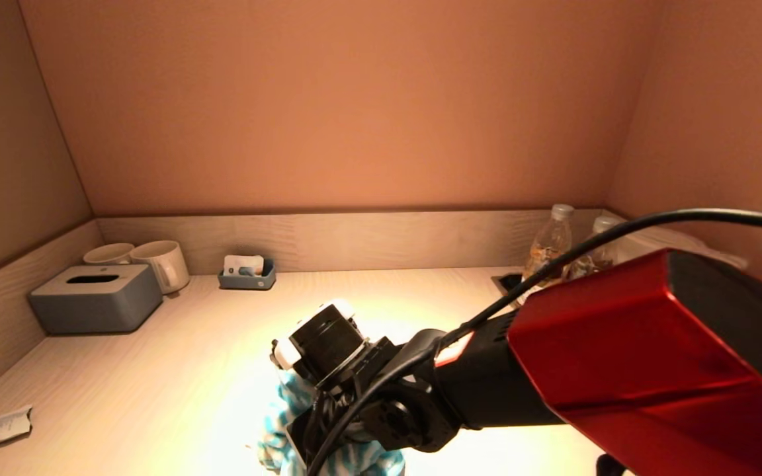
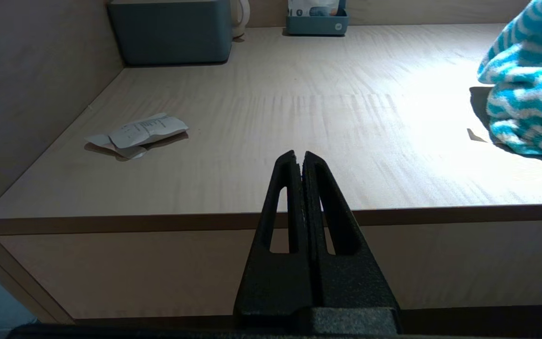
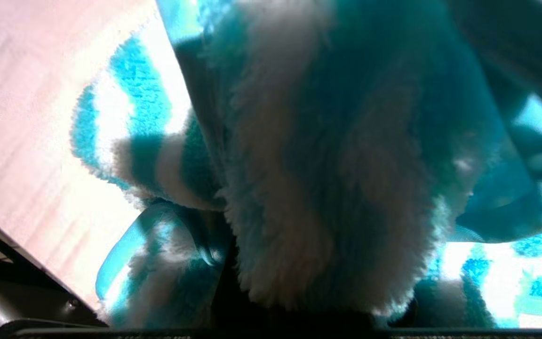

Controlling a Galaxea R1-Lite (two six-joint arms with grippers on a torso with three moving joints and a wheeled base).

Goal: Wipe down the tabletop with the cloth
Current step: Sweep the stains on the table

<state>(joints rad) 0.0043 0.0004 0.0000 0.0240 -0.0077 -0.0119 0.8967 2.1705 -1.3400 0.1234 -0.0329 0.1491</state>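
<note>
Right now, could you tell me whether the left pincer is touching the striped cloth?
Apart. The left wrist view shows the left pincer shut, off the tabletop's near edge, with bare wood between it and the cloth.

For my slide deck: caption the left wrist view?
Shut left claw hangs before the wooden tabletop; crumpled paper and striped blue-white cloth lie there.

Hotel rm: mugs [image 1: 159, 262], tissue box [image 1: 95, 297].

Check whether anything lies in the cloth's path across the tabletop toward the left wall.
Yes: a crumpled paper slip lies on the tabletop near the left front corner, apart from the striped cloth under the right tool. Otherwise that stretch looks bare.
</note>
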